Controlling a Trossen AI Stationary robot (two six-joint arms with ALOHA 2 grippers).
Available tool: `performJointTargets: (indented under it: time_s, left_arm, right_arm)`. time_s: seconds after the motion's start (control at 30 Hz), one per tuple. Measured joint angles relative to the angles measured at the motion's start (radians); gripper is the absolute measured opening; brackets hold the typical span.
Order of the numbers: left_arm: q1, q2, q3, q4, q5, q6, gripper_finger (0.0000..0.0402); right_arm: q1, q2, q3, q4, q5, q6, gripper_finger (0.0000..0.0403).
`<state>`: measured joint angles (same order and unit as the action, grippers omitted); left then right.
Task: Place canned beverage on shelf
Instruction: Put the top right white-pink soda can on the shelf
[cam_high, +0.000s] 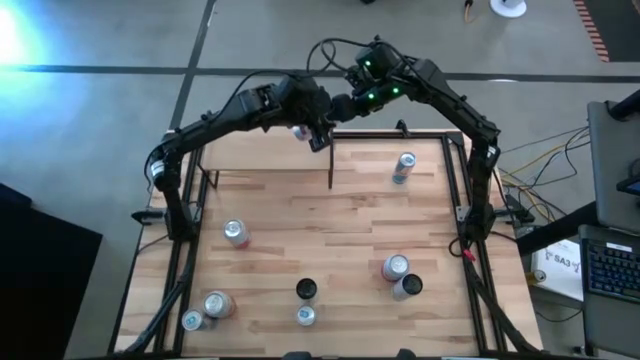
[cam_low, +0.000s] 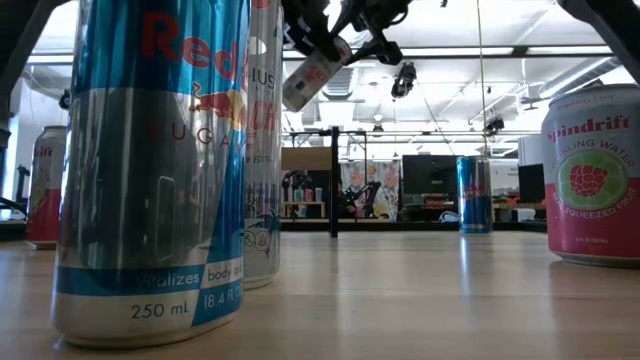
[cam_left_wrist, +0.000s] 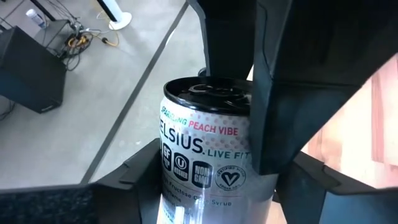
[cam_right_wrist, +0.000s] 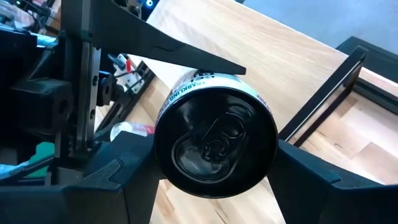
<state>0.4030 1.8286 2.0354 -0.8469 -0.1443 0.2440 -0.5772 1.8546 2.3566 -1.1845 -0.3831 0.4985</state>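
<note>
The Celsius can (cam_left_wrist: 202, 155) has its base cut off; arms largely hide the shelf (cam_high: 330, 160).

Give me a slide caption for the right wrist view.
Left end effector grips a tilted Celsius can above the shelf.

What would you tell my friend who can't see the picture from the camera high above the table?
Two dark robot arms meet above the table's far edge, the left claw and right claw both around one white can in the air. Eight more cans stand scattered on the wooden table.
</note>
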Motion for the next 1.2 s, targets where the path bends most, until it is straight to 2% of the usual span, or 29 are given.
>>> performJointTargets:
  time_s: [0.13, 0.23, 0.37, 0.5, 0.63, 0.77, 0.83, 1.07, 1.2]
  left_arm:
    - [0.001, -0.003, -0.007, 0.007, 0.003, -0.029, 0.0205]
    - [0.017, -0.004, -0.010, 0.013, 0.046, -0.051, 0.0204]
    - [0.049, -0.008, -0.053, 0.041, 0.126, -0.077, 0.0203]
    - [0.094, -0.039, -0.145, 0.098, 0.188, -0.035, 0.0203]
    - [0.188, -0.097, -0.318, 0.327, 0.379, -0.027, 0.0203]
    - [0.288, -0.160, -0.510, 0.678, 0.634, -0.116, 0.0203]
    - [0.320, -0.183, -0.583, 0.829, 0.718, -0.147, 0.0202]
    - [0.352, -0.146, -0.769, 1.106, 0.766, -0.169, 0.0203]
    - [0.372, -0.117, -0.834, 1.288, 0.771, -0.246, 0.0209]
  right_arm:
    - [-0.001, 0.001, 0.000, -0.002, 0.001, -0.046, 0.0250]
    - [-0.001, 0.001, 0.000, -0.003, 0.025, -0.101, 0.0266]
    - [-0.005, -0.025, 0.000, -0.014, 0.134, -0.148, 0.0298]
    - [-0.007, -0.086, 0.000, -0.023, 0.267, -0.179, 0.0325]
    - [-0.006, -0.154, 0.000, -0.085, 0.341, -0.199, 0.0336]
    - [-0.004, -0.215, 0.000, -0.167, 0.414, -0.190, 0.0334]
    - [-0.004, -0.241, 0.000, -0.195, 0.437, -0.184, 0.0332]
    - [-0.004, -0.299, -0.002, -0.223, 0.463, -0.151, 0.0333]
    - [-0.004, -0.305, -0.002, -0.228, 0.463, -0.135, 0.0333]
